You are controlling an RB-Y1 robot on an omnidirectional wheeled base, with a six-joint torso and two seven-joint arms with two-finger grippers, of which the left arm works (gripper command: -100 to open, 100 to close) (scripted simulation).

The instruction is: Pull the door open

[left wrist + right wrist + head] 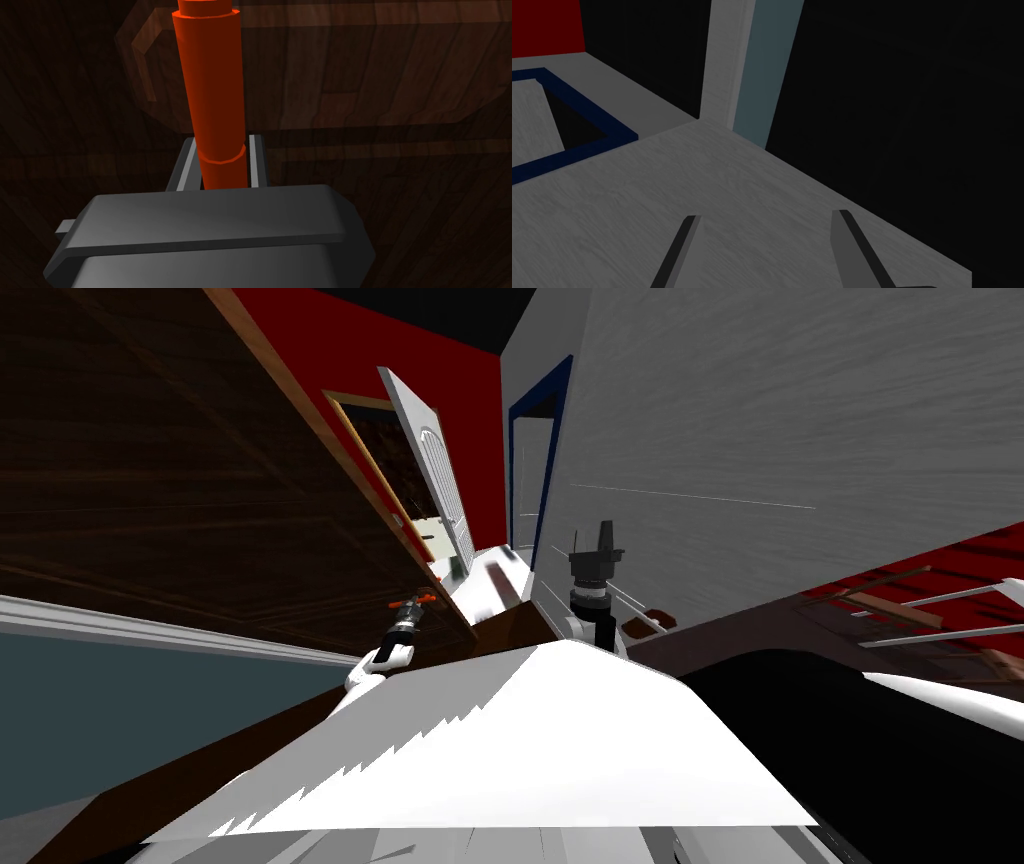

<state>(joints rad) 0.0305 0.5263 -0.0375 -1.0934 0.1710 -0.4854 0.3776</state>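
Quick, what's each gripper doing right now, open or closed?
Left gripper: closed on the orange door handle.
Right gripper: open, holding nothing.

Setting: house interior, hallway. Evidence: dark wood panelled door; white panelled door standing ajar; blue-framed doorway set in grey wall; red wall at the far end; several rooms adjoining.

door: dark brown, wood-grain, panelled
handle: plain orange-red
fingers: dark grey
far wall: red
doorway frame: navy blue
side wall: streaked grey
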